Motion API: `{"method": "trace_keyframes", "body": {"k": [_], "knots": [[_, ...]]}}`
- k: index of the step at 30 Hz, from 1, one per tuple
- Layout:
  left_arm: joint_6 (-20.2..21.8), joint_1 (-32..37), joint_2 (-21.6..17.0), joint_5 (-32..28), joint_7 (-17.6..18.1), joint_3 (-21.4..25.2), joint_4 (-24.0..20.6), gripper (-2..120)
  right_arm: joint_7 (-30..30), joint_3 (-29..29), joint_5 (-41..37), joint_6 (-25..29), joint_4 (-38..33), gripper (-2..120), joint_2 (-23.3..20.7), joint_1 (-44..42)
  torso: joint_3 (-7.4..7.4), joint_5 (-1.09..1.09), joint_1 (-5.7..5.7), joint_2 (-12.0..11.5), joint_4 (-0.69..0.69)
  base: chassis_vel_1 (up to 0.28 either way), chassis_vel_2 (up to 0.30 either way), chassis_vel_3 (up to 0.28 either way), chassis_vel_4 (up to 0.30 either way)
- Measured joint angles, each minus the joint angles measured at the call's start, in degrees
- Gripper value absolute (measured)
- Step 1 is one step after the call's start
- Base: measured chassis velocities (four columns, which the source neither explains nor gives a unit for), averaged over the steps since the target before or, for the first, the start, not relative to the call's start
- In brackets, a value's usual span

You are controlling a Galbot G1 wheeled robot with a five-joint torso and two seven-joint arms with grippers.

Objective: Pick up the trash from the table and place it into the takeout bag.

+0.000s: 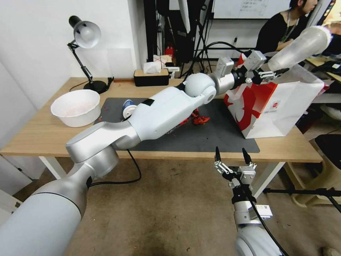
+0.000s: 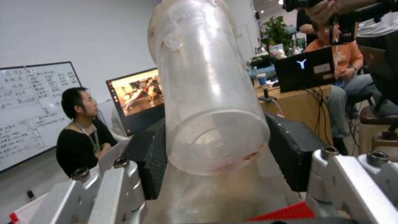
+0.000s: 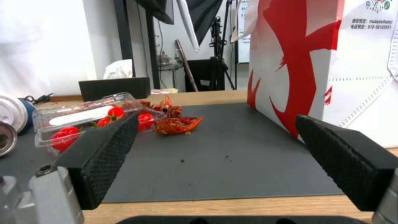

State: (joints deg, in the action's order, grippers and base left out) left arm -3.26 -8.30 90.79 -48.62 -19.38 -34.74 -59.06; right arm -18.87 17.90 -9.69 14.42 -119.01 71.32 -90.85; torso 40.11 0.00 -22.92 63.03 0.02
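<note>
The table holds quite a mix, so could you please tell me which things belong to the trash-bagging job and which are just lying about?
Part of the job:
- clear plastic cup, gripped by the left gripper above the takeout bag
- white bowl
- blue-white cup
- red scraps
- clear box of red bits

Just lying about:
- desk lamp
- black tissue box

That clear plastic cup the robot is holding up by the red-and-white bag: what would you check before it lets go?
1. Cup gripped: the left gripper is shut on the clear plastic cup. Ok.
2. Cup over the takeout bag: it sticks out above the bag's top, tilted. Squarely over the opening: cannot tell.
3. Bag upright on the table: ok.
4. Room inside the bag: cannot tell.
5. Right gripper out of the way: open, low before the table's front edge. Ok.
6. Trash remaining: white bowl and red scraps still on the table. No bar to letting go.
</note>
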Motion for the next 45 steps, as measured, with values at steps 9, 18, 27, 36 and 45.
{"method": "trace_keyframes", "body": {"k": [9, 18, 27, 36, 45], "knots": [[-0.1, -0.2, 1.5, 0.2, 0.1, -0.1, 3.1, 54, 0.1, -0.9, -0.2, 0.0, 0.9, 94, 0.0, 1.4, 0.0, 0.0, 0.0, 0.0, 0.0, 0.0, 0.0, 0.0, 0.0], [0.1, -0.3, 1.4, 0.2, 0.6, -0.3, 3.4, 88, 0.2, -1.1, -0.4, 0.0, 1.6, 94, -0.1, 2.3, 0.0, 0.0, 0.0, 0.0, -0.01, 0.0, 0.0, 0.0, 0.0], [1.0, 0.1, -0.2, 0.2, 1.4, 3.7, 2.0, 100, 0.2, -1.1, -0.5, 0.0, 1.7, 94, -0.3, 2.5, 0.0, 0.0, 0.0, 0.0, -0.04, 0.0, 0.0, 0.0, 0.0], [3.0, 5.5, -11.4, 0.0, 3.4, 8.2, -7.0, 100, 0.2, -1.5, -0.5, 0.0, 2.1, 94, -0.4, 2.7, 0.0, -0.02, 0.0, 0.0, -0.03, 0.0, 0.0, 0.0, 0.0], [3.3, 16.4, -24.6, 0.5, 5.2, 15.1, -17.5, 100, 0.2, -1.8, -0.5, 0.0, 2.4, 94, -0.9, 2.6, 0.0, -0.03, 0.0, 0.0, -0.01, 0.0, 0.0, 0.0, 0.0]]}}
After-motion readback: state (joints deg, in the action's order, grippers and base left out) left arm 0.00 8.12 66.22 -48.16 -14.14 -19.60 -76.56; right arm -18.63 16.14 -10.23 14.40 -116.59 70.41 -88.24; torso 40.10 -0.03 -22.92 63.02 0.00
